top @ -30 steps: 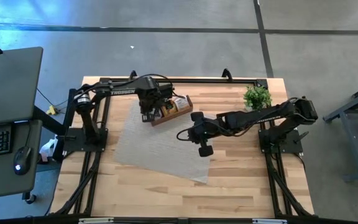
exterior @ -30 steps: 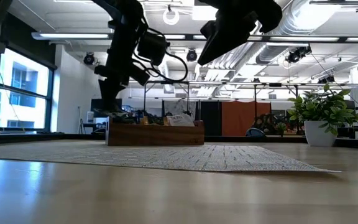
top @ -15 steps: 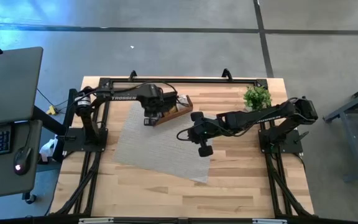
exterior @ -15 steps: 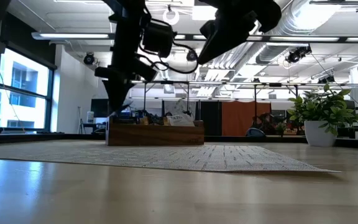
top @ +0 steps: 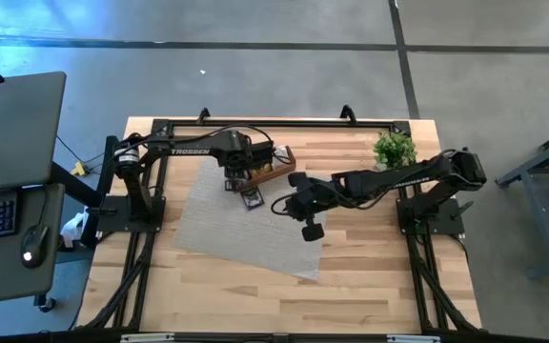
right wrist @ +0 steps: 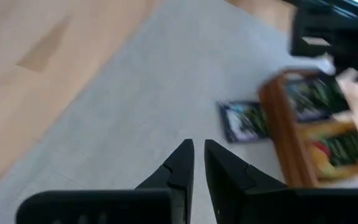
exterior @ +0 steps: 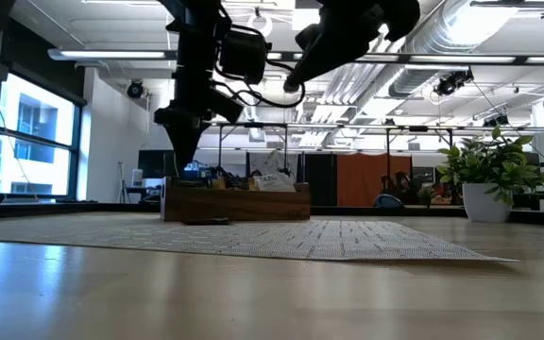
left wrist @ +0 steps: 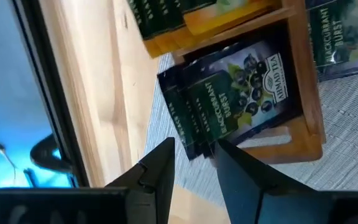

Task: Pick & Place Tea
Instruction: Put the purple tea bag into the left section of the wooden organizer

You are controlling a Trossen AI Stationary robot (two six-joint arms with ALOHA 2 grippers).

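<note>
One dark blackcurrant tea sachet (top: 251, 197) lies flat on the grey mat just in front of the wooden tray (top: 267, 164); it also shows in the right wrist view (right wrist: 244, 121) and the low view (exterior: 206, 221). More dark sachets (left wrist: 235, 93) and yellow ones (left wrist: 222, 15) sit in the tray's compartments. My left gripper (top: 239, 181) hangs open over the tray's left end (left wrist: 194, 165), touching nothing. My right gripper (top: 279, 204) is shut, held high above the mat and pointing left toward the loose sachet (right wrist: 197, 163).
The grey mat (top: 246, 229) covers the table's middle and carries the tray at its far edge. A small potted plant (top: 394, 150) stands at the table's far right. Bare wood (top: 255, 295) lies near and to the sides of the mat.
My left gripper has shifted slightly over the tray's left end and opened partway. A dark sachet that was not on the mat before now lies there in front of the tray. My right gripper has edged slightly toward the tray.
</note>
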